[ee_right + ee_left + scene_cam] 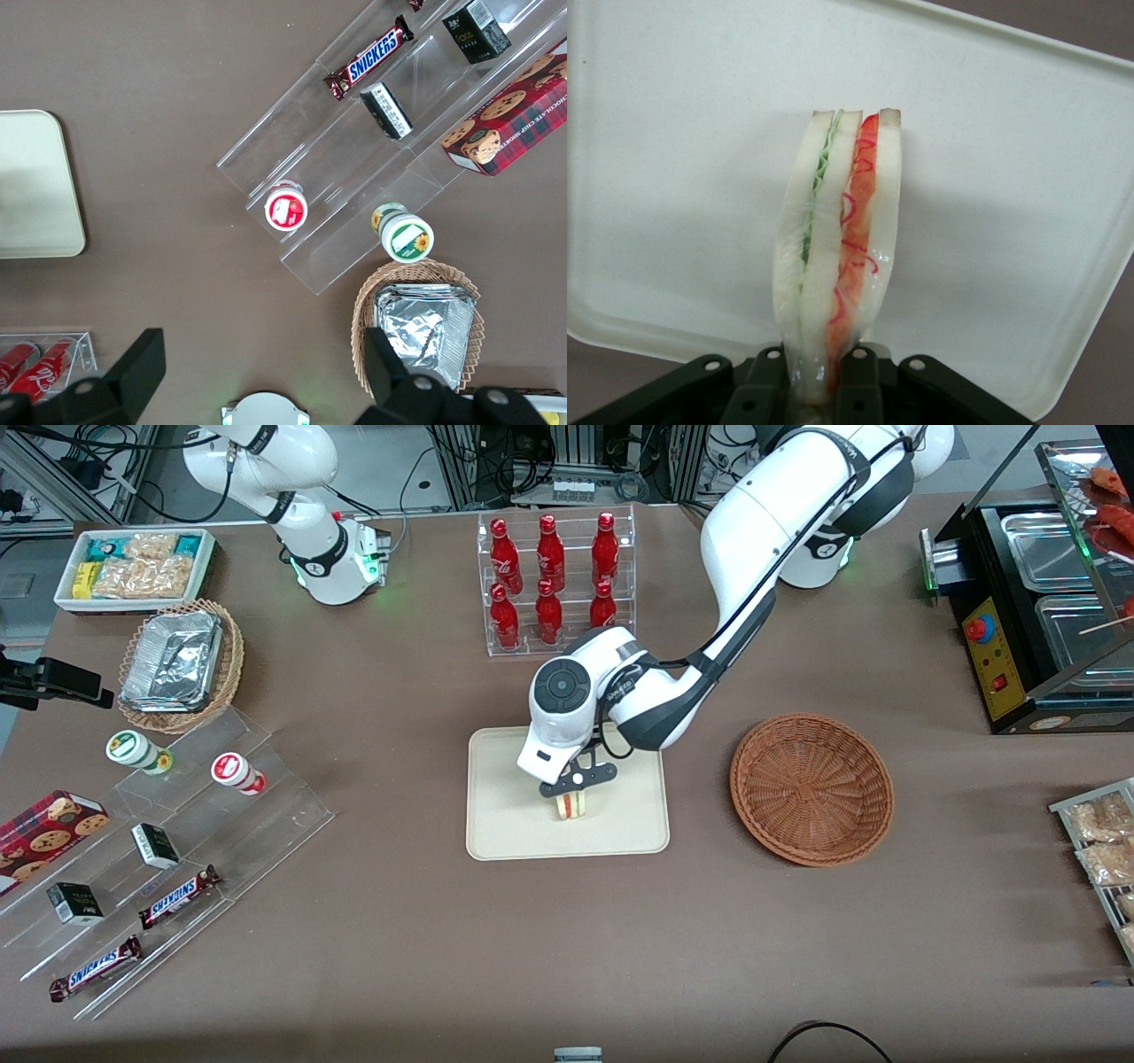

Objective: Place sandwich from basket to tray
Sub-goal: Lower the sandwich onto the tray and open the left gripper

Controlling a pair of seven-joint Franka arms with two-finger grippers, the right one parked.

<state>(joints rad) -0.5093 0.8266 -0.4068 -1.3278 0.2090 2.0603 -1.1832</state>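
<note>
The sandwich (571, 806) (837, 239), a wrapped wedge of pale bread with green and red-orange filling, hangs just above the cream tray (505, 833) (691, 177). My left gripper (573, 790) (816, 381) is directly over it, shut on the sandwich's narrow end, with the black fingers (864, 376) pressing the wrap from both sides. The reddish-brown wicker basket (811, 786) sits beside the tray toward the working arm's end of the table, with nothing in it.
A clear rack of red bottles (554, 580) stands farther from the front camera than the tray. A tiered acrylic stand (159, 850) with snacks and a tan basket of foil containers (180, 664) lie toward the parked arm's end. A black warmer (1036, 602) stands near the working arm.
</note>
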